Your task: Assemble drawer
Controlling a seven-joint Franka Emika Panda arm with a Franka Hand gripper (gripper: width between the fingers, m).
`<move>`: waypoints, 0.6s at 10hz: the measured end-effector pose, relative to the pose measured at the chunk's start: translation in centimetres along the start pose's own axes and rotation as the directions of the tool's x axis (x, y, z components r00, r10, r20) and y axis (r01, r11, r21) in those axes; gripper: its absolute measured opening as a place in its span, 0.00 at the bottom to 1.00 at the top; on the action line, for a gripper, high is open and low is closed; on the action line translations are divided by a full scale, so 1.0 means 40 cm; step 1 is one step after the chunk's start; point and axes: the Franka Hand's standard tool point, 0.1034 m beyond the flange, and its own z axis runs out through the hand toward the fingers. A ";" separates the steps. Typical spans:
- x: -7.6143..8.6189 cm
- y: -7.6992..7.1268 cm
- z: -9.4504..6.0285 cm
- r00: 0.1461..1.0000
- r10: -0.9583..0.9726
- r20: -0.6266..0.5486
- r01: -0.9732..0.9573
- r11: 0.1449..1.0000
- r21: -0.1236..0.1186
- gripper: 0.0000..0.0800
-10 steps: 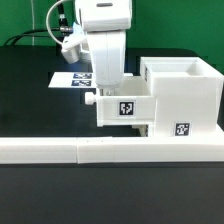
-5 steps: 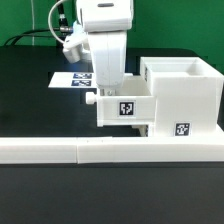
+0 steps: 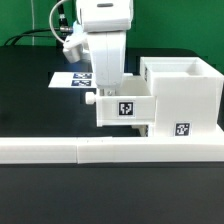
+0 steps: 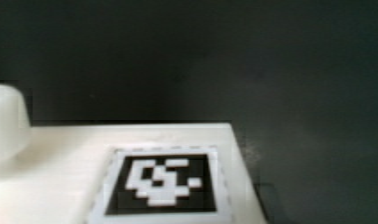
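Note:
The white drawer case (image 3: 188, 92) stands at the exterior view's right, open on top, with a tag on its front. A smaller white drawer box (image 3: 125, 109) with a tag and a small round knob (image 3: 90, 99) sticks out of the case's left side. My gripper (image 3: 105, 86) reaches down at the drawer box's left end, right behind its top edge. Its fingertips are hidden, so I cannot tell whether they are open or shut. The wrist view shows a white panel (image 4: 61, 160) with a tag (image 4: 163, 183) and a white rounded knob (image 4: 1, 120). No fingers show there.
The marker board (image 3: 68, 79) lies flat on the black table (image 3: 30, 100) behind my arm. A long white rail (image 3: 80, 151) runs across the front, just before the drawer case. Cables hang behind the arm.

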 end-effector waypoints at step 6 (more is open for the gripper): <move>-0.003 0.002 0.001 1.000 -0.004 0.006 0.004 1.000 -0.009 0.05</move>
